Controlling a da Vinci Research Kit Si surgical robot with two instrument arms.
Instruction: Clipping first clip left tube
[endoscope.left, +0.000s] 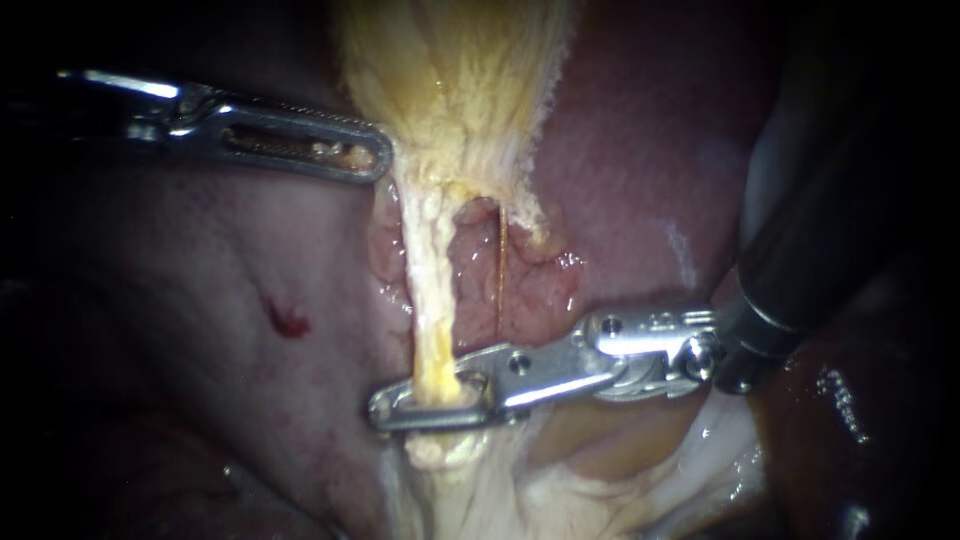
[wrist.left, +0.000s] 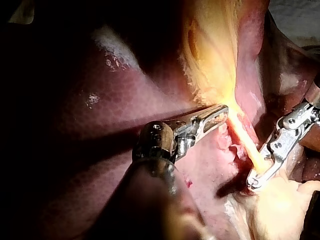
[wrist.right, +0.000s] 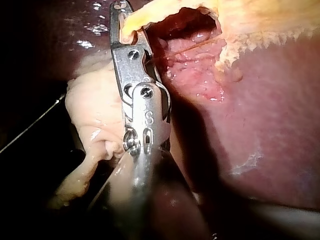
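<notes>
- My left instrument (endoscope.left: 376, 160) comes in from the left and ends at the left edge of the gallbladder (endoscope.left: 460, 70).
- Its jaws lie together, with pale yellow tissue showing through the slot of the upper jaw. I read them as clamped on the gallbladder's edge.
- The gallbladder hangs from the far side as a yellow, fibrous mass and narrows toward the near side.
- The left tube (endoscope.left: 425, 290) runs as a thick pale yellow strand from the narrowed gallbladder toward the near side.
- A much thinner orange strand (endoscope.left: 498, 270) runs just to the right of the left tube, over raw pink tissue.
- My right instrument (endoscope.left: 380, 408) comes in from the right, with its jaws set across the near end of the left tube.
- One jaw lies on each side of the tube, both touch it, and their tips nearly meet on its left. I read them as closed on it.
- The right wrist view confirms that the tube passes between those jaws.
- The liver (endoscope.left: 640, 180) lies to either side, dark red.
- A small red spot (endoscope.left: 287, 322) marks the liver's surface left of the tube.
- Pale, wet tissue (endoscope.left: 600, 470) lies near the right instrument, on its near side.
</notes>
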